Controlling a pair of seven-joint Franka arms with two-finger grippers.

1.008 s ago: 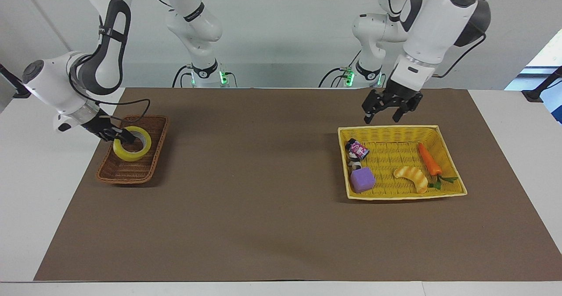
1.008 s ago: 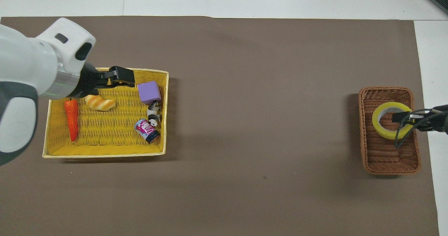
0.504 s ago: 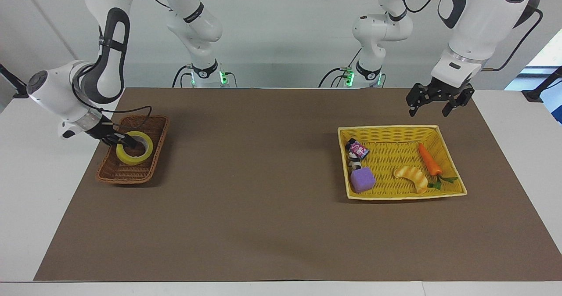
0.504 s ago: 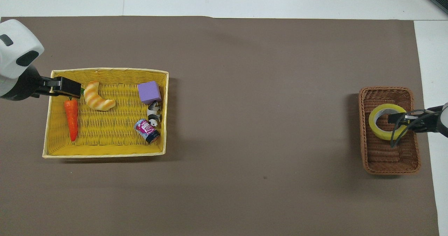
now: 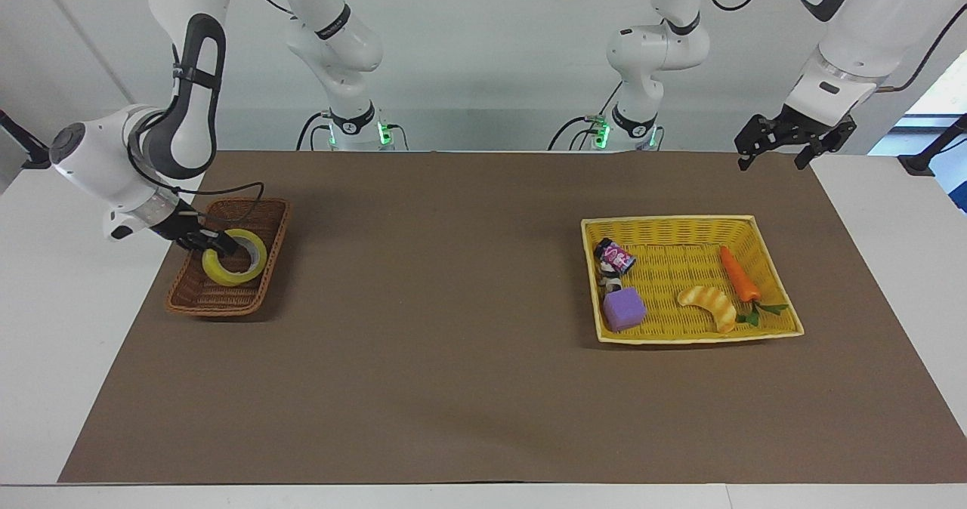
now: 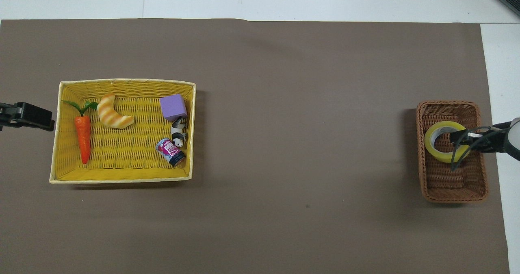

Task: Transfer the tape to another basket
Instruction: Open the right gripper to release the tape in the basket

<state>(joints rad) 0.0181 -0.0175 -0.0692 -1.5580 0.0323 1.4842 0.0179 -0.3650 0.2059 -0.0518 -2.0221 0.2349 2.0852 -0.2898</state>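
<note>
Lowered since a second ago, the wide translucent-yellow tape roll (image 5: 227, 273) lies in the narrow dark-brown wicker basket (image 5: 219, 301), three o'clock seen overhead. At its core, the right gripper (image 5: 219, 246) may be holding or releasing; I cannot tell. Jaws apart, the left gripper (image 5: 772, 158) waits at nine o'clock. A snagged withdrawal could drag the roll out.

We are seeing two Franka arms wearing glossy white shells with dark grey joint panels and black bands around their wrists. Black cables are trailing along both. The left gripper (image 5: 774, 150) and right gripper (image 5: 215, 245) are showing black, and green lights are glowing at the bases.
</note>
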